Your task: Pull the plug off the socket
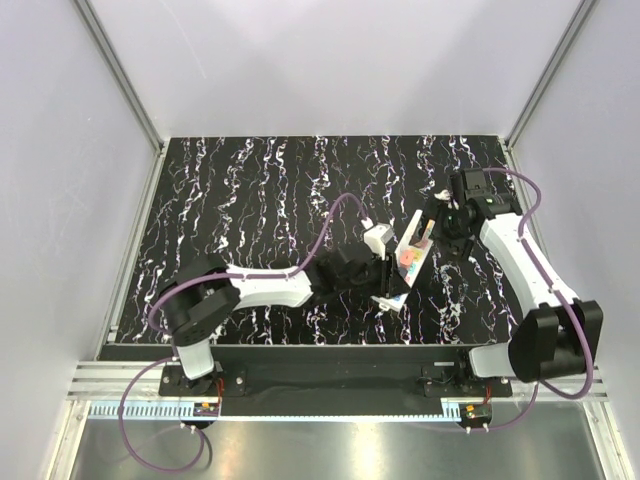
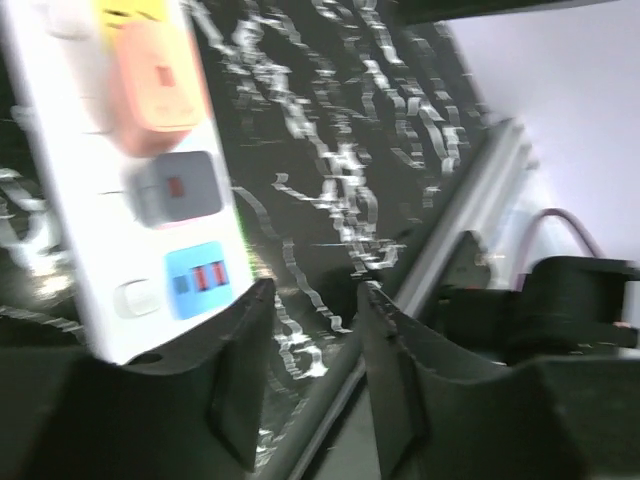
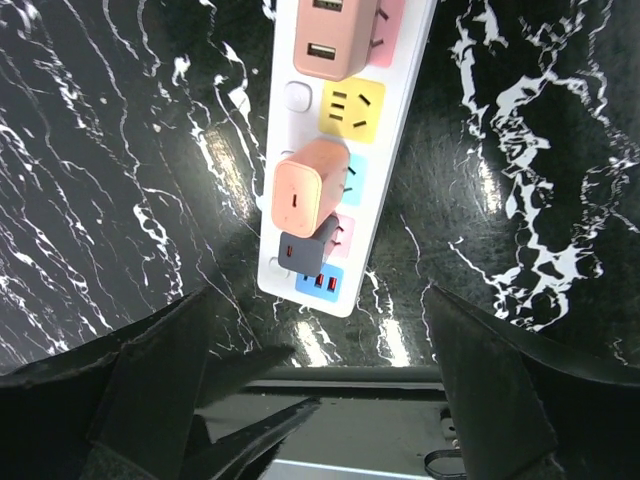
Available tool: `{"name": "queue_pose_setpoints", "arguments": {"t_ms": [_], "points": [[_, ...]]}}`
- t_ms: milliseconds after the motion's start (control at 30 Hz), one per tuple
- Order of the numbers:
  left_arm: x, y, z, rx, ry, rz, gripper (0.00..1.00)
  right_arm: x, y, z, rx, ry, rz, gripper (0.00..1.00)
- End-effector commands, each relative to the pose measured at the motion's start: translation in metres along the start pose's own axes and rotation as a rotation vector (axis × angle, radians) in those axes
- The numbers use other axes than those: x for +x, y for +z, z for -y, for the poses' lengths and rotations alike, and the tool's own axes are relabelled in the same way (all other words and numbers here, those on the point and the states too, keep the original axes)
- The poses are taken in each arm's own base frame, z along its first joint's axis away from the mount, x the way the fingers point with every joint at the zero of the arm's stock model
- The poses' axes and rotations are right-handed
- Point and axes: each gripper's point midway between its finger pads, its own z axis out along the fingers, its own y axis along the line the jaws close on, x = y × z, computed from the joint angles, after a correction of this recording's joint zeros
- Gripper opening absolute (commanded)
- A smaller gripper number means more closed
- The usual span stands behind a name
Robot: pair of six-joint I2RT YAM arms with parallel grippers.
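Where the top view shrinks everything, the socket [image 1: 414, 252] reads only as a slanted white bar, its outlet colours a smear. The right wrist view is sharper. In it the plug [image 3: 304, 196] sits pushed into the socket, just past a yellow outlet face [image 3: 353, 105]. On its other side it touches a grey plug [image 3: 300, 248], which stands next to the blue face [image 3: 320, 283] at the socket's end. A pink block [image 3: 335, 38] farther up the socket is cut off by the top edge of that view.

The right claw [image 3: 325, 400] hangs over the socket, jaws spread wide and holding nothing; only its dark, out-of-focus fingers [image 3: 160, 385] show. The left claw [image 2: 312, 345] is partly closed and empty, with one finger [image 2: 238, 375] just beside the socket's blue end. Motion blur hides whether the finger touches it. The socket's other end runs out of the left wrist view.
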Motion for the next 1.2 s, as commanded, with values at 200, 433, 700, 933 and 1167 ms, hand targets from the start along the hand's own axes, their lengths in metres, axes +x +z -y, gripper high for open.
{"name": "queue_pose_setpoints", "arguments": {"t_ms": [200, 433, 700, 933, 1167], "points": [[0.014, 0.011, 0.002, 0.114, -0.143, -0.019, 0.22, -0.006, 0.018, -0.029, -0.057, 0.013, -0.043, 0.82], [0.019, 0.013, -0.028, 0.038, -0.196, -0.023, 0.14, -0.003, 0.032, -0.032, -0.028, 0.007, -0.059, 0.66], [0.028, 0.027, -0.041, 0.025, -0.252, -0.054, 0.15, 0.002, 0.046, -0.023, 0.044, 0.027, -0.045, 0.46], [0.033, 0.031, -0.05, 0.008, -0.3, -0.077, 0.14, 0.006, 0.053, -0.026, 0.053, 0.021, -0.067, 0.61], [0.041, 0.027, -0.071, -0.115, -0.325, -0.111, 0.11, 0.016, 0.065, -0.013, 0.115, 0.025, -0.079, 0.55]]}}
